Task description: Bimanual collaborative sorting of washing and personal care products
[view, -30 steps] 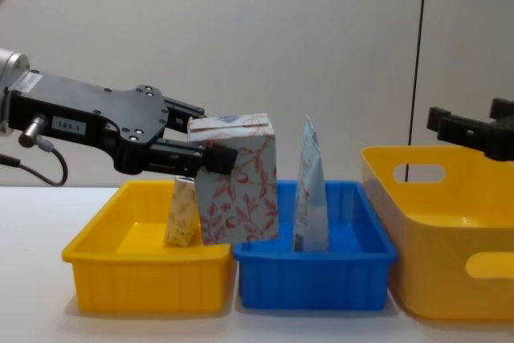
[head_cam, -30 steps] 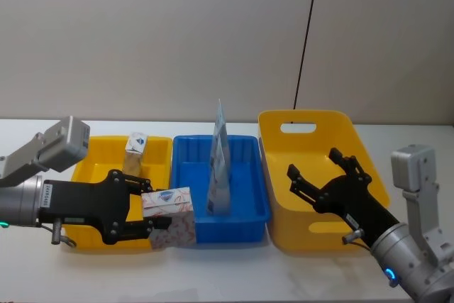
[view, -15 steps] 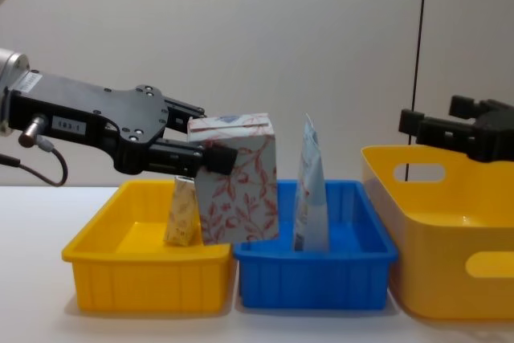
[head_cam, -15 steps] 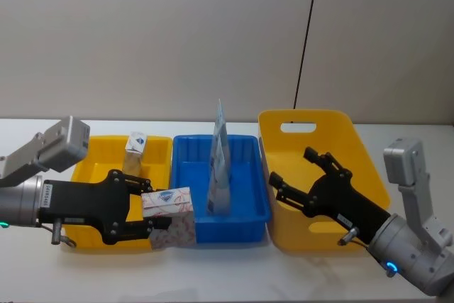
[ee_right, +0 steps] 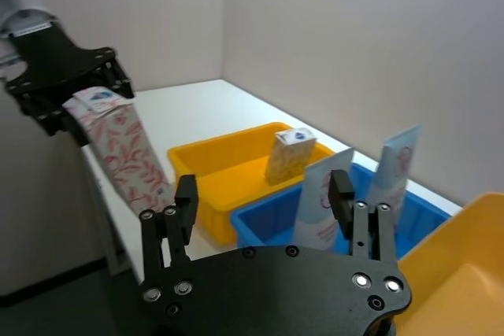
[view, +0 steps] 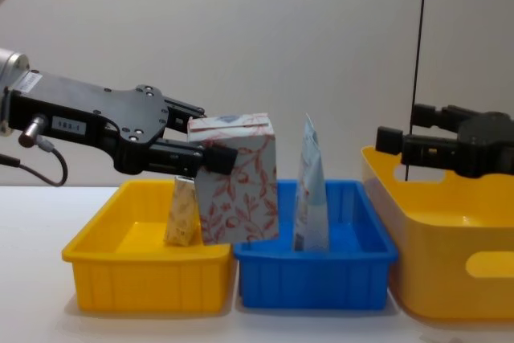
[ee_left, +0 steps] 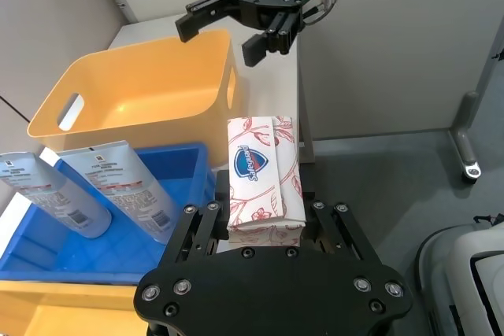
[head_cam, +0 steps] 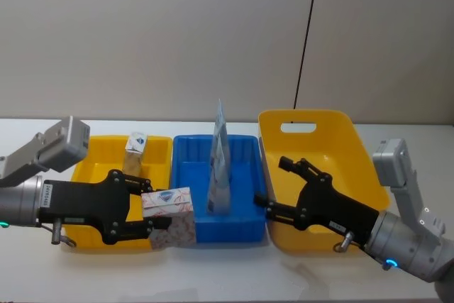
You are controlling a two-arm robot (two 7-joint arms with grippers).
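Observation:
My left gripper (head_cam: 152, 211) is shut on a white carton with a red leaf pattern (head_cam: 170, 218), holding it at the front where the left yellow bin (head_cam: 91, 236) meets the blue bin (head_cam: 245, 228). From the chest, the carton (view: 238, 190) hangs about level with the bin rims. A smaller tan carton (head_cam: 135, 151) stands in the left yellow bin. Two pale blue tubes (ee_left: 118, 184) stand in the blue bin. My right gripper (head_cam: 272, 184) is open and empty, above the left rim of the large yellow basket (head_cam: 312, 122), fingers pointing towards the carton.
All three containers stand side by side on a white table, before a plain wall. A black cable (head_cam: 305, 40) hangs down the wall behind the basket. The large basket (view: 450, 222) is taller than both bins.
The right gripper has travelled left, from over the middle of the basket to its left rim by the blue bin. The left gripper and the carton have stayed put.

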